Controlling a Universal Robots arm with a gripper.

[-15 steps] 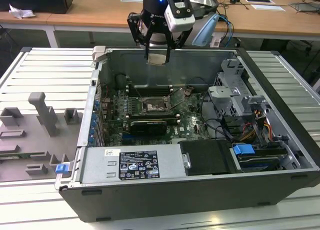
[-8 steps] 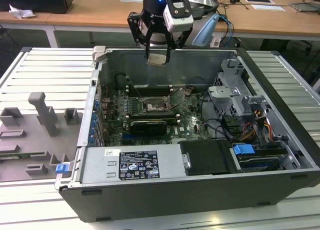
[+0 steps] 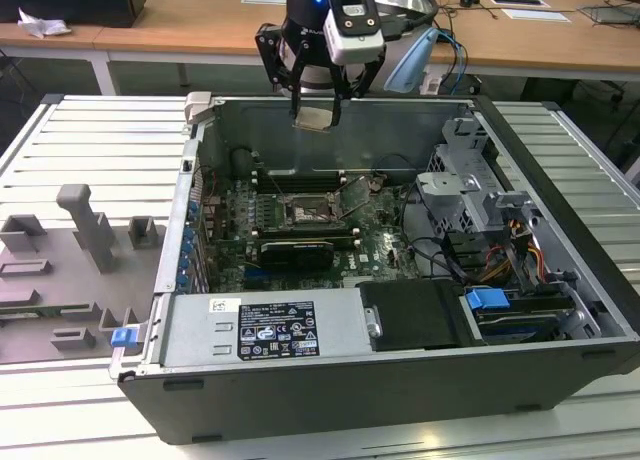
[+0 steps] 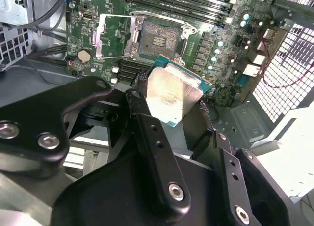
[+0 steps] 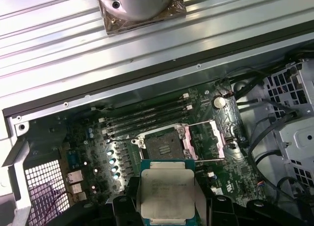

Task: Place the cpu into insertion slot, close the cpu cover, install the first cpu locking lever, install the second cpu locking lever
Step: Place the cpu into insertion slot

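Note:
My gripper [image 3: 318, 102] hangs above the inside of the open computer case [image 3: 560, 180], shut on the cpu [image 3: 318, 117]. The cpu is a small square chip with a pale metal top and a green edge, seen between the black fingers in both wrist views [image 4: 171, 93] [image 5: 167, 191]. Below it on the motherboard lies the insertion slot [image 3: 305, 212] [image 4: 159, 39] [image 5: 164, 145], bare, with nothing in it. The cpu cover [image 4: 115, 37] [image 5: 213, 137], a thin silvery frame, stands swung open beside the slot. The cpu is well above the slot and apart from it.
A long black card [image 3: 295, 252] lies just in front of the slot and memory slots [image 3: 300, 180] behind it. A power supply [image 3: 265, 330] fills the case's near side; a drive cage [image 3: 460, 195] and cables stand at the exterior view's right. Grey fixtures [image 3: 85, 230] sit outside, left.

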